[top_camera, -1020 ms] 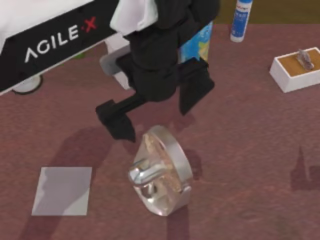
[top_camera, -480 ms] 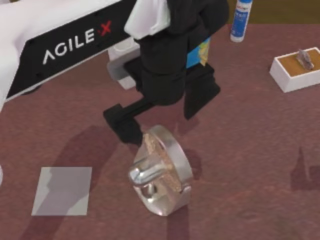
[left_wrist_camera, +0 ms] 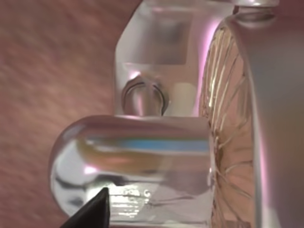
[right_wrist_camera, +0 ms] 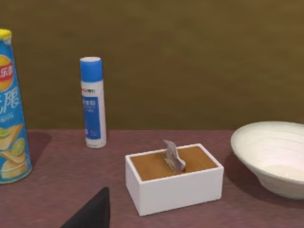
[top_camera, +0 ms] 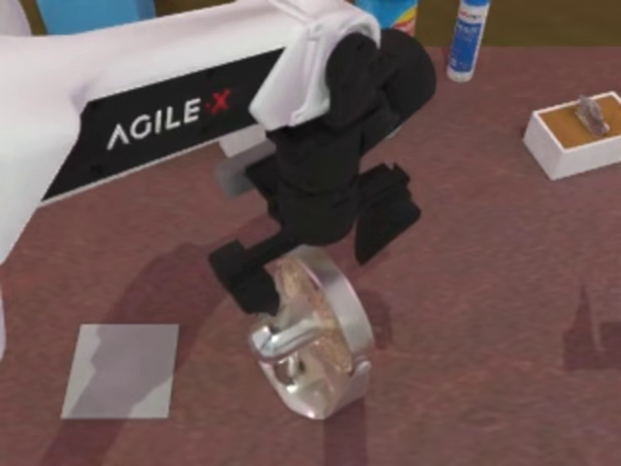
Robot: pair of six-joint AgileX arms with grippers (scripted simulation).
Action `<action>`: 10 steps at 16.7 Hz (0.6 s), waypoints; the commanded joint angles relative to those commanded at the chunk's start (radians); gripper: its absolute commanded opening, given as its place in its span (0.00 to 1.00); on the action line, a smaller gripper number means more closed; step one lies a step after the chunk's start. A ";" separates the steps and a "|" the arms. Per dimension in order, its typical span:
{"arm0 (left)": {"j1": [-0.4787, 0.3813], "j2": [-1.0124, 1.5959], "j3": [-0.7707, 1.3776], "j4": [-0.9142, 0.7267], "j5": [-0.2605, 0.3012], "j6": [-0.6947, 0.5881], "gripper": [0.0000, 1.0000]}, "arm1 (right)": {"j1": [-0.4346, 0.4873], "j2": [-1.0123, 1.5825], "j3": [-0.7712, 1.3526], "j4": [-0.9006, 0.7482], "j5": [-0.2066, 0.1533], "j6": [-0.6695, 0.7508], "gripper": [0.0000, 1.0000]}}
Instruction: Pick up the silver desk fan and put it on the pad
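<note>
The silver desk fan point(top_camera: 320, 340) stands on the table slightly below centre, its chrome ring edge-on and its motor hub pointing left. My left gripper point(top_camera: 315, 250) hangs open right over the fan's far rim, one finger point(top_camera: 245, 280) on the hub side and the other on the right of the ring. In the left wrist view the hub point(left_wrist_camera: 133, 161) and ring point(left_wrist_camera: 270, 118) fill the picture, with one black fingertip point(left_wrist_camera: 95, 213) beside the hub. The pad point(top_camera: 121, 371) lies flat at the lower left. My right arm is out of the top view; one fingertip point(right_wrist_camera: 92, 213) shows.
A white tray with a brown inside point(top_camera: 574, 131) sits at the right edge. A blue-capped bottle point(top_camera: 469, 39) and a chips can point(right_wrist_camera: 12, 109) stand at the back. A white bowl point(right_wrist_camera: 273, 154) is beside the tray. A grey block point(top_camera: 238, 173) lies under the left arm.
My left arm has swung right and down towards the fan; its open fingers have gone from behind the ring to either side of its far rim. The fan has not moved.
</note>
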 joint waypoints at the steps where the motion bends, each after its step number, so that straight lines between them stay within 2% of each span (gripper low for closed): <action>1: 0.000 0.000 0.000 0.000 0.000 0.000 1.00 | 0.000 0.000 0.000 0.000 0.000 0.000 1.00; 3: 0.000 0.000 0.000 0.000 0.000 0.000 1.00 | 0.000 0.000 0.000 0.000 0.000 0.000 1.00; 10: 0.000 0.000 0.000 0.000 0.000 0.000 0.47 | 0.000 0.000 0.000 0.000 0.000 0.000 1.00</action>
